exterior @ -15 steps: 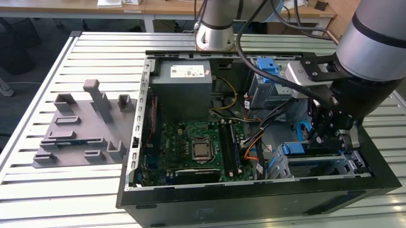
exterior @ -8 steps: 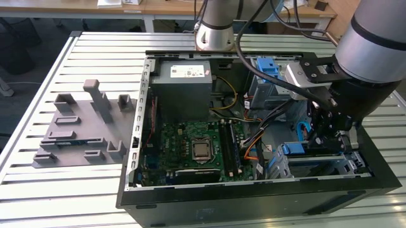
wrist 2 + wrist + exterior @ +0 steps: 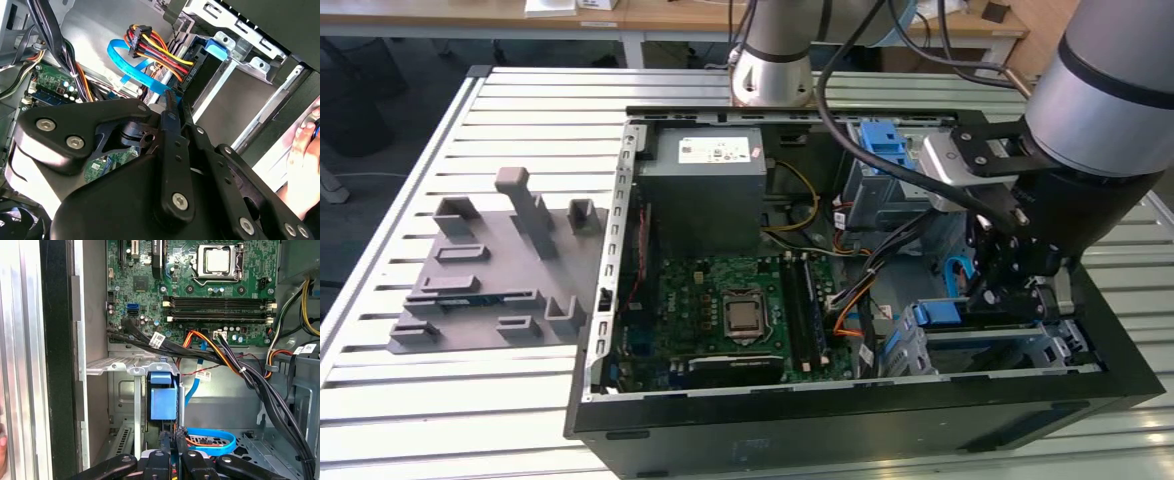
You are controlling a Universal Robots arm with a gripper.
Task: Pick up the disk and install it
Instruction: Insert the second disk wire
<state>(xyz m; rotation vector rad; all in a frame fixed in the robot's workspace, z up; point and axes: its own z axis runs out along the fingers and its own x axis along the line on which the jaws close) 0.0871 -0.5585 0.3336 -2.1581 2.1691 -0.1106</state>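
Gripper (image 3: pixel 174 436) is down at the cage (image 3: pixel 125 368), fingers (image 3: pixel 165 440) drawn together with their tips against the blue frame end of the disk (image 3: pixel 163 402), and whether they pinch that edge I can't tell. The disk sits in the cage, looking almost seated. My call for doing this well: keep the push straight along the cage rails, go gently, and mind the blue cable (image 3: pixel 212 437) looped just beside the cage, because it could snag. The case (image 3: pixel 854 425) holds the cage at one corner, with the motherboard (image 3: pixel 720 300) next to the cage and the power supply (image 3: pixel 700 190) well apart from it. A person's hand (image 3: pixel 305 145) waits just beyond the cage
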